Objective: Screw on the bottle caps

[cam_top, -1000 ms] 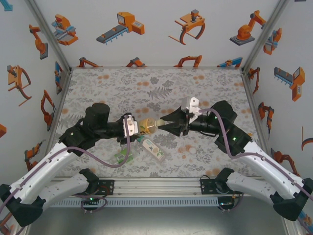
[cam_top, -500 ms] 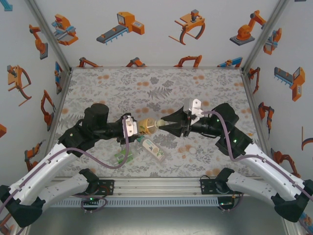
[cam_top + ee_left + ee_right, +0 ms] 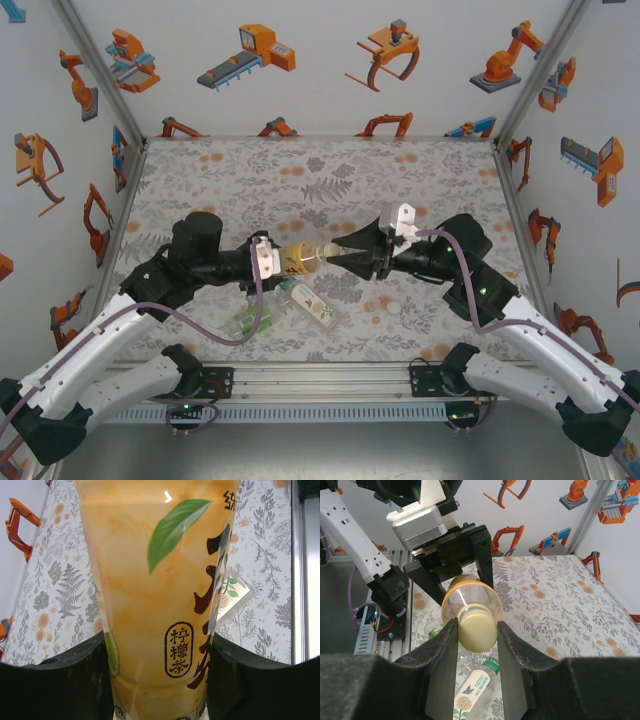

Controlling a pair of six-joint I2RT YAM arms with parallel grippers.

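Top external: left pincer (image 3: 282, 261) clamps amber bottle (image 3: 299, 258); right pincer (image 3: 335, 253) grips its cap (image 3: 477, 630).

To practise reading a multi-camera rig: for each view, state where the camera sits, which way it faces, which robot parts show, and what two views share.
Top external: above and behind the bases, looking down on the table; both arms, left gripper and right gripper meeting mid-table.
Left wrist: on that wrist, looking along the left fingers at the amber bottle clamped between them.
Right wrist: on that wrist, facing the left arm; right fingers pinch the cap.
Shared: both wrist views show the amber bottle.
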